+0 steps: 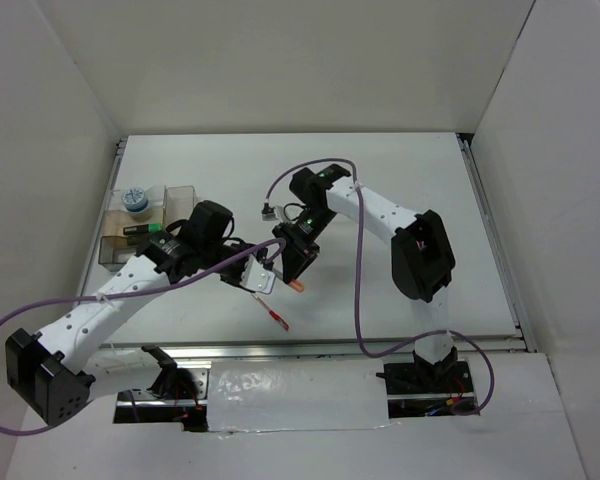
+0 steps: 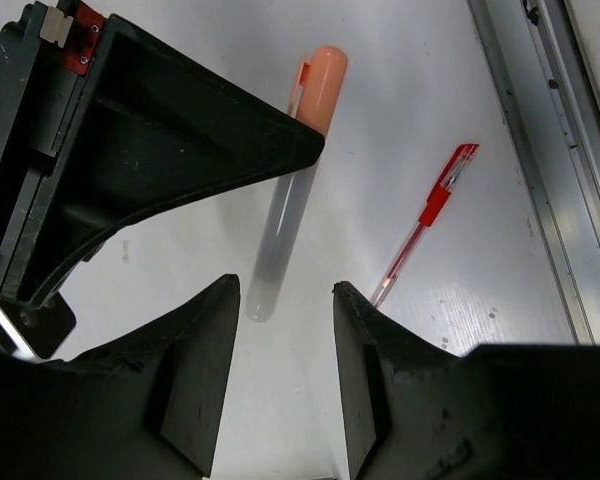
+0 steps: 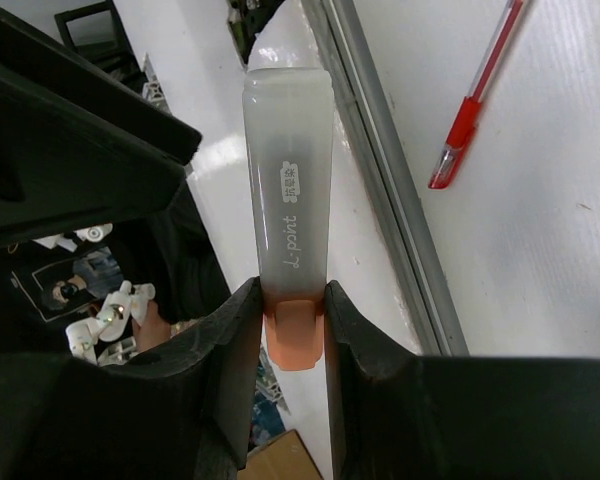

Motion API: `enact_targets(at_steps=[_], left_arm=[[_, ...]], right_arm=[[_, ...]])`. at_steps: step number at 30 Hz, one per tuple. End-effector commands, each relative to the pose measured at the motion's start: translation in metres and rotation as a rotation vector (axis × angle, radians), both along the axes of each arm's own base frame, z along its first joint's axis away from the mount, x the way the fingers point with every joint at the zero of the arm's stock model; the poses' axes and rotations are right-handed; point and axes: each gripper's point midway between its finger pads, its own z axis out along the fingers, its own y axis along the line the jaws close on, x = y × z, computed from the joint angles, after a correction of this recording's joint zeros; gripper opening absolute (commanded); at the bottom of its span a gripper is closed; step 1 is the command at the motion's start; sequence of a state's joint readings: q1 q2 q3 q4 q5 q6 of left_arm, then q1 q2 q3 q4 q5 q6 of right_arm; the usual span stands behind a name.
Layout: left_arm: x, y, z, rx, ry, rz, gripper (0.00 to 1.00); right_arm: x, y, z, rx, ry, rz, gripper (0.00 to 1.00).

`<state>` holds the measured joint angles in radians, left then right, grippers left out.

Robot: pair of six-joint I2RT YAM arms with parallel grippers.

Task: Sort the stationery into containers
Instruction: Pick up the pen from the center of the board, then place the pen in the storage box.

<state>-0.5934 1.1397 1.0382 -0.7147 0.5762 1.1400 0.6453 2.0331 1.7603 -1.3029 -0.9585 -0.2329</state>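
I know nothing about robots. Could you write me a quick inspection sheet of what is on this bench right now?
Surface: white table, with a metal rail along its near edge.
Job's things: highlighter with an orange cap, held by the right gripper; red pen lying loose on the table; clear containers at the left edge, one holding a blue-and-white round item.
Clutter: nothing seen.
Grippers: right gripper shut on the highlighter; left gripper open, near the highlighter's uncapped end.
Cables: purple cables loop along both arms.
Surroundings: white walls on three sides.
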Motion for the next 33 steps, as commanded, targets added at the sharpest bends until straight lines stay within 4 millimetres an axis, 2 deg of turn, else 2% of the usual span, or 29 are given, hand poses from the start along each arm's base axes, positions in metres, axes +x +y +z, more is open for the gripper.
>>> enact_targets(at_steps=[1, 7, 18, 24, 26, 27, 29, 30, 31, 32, 33], left_arm=[[0.011, -0.009, 0.016, -0.027, -0.053, 0.004, 0.55], [0.009, -0.014, 0.009, 0.000, -0.053, -0.019, 0.54], [-0.002, -0.021, -0.004, 0.052, 0.000, -0.056, 0.41], [-0.004, -0.024, -0.009, 0.064, 0.005, -0.062, 0.38], [-0.005, -0.023, -0.011, 0.074, 0.012, -0.061, 0.29], [-0.005, -0.023, -0.011, 0.073, 0.018, -0.052, 0.19], [-0.005, -0.021, -0.011, 0.070, 0.029, -0.022, 0.05], [-0.004, -0.018, -0.011, 0.067, 0.029, -0.005, 0.01], [-0.006, -0.014, -0.009, 0.052, 0.032, 0.007, 0.00], [-0.003, -0.007, -0.008, 0.038, 0.045, 0.044, 0.00], [-0.005, 0.000, -0.006, 0.026, 0.042, 0.059, 0.00]], right_arm=[[-0.017, 0.004, 0.027, 0.053, 0.009, 0.031, 0.00], [-0.023, 0.009, 0.030, 0.058, 0.014, 0.054, 0.00], [-0.027, 0.013, 0.035, 0.084, 0.050, 0.067, 0.00], [-0.028, 0.014, 0.035, 0.086, 0.055, 0.071, 0.00], [-0.029, 0.013, 0.037, 0.090, 0.060, 0.071, 0.00], [-0.029, 0.013, 0.038, 0.092, 0.057, 0.074, 0.05], [-0.029, 0.012, 0.037, 0.086, 0.046, 0.071, 0.13], [-0.028, 0.010, 0.036, 0.082, 0.041, 0.070, 0.20], [-0.024, 0.005, 0.038, 0.083, 0.029, 0.056, 0.43], [-0.022, 0.003, 0.039, 0.088, 0.017, 0.048, 0.50], [-0.017, -0.001, 0.042, 0.092, 0.006, 0.031, 0.53]])
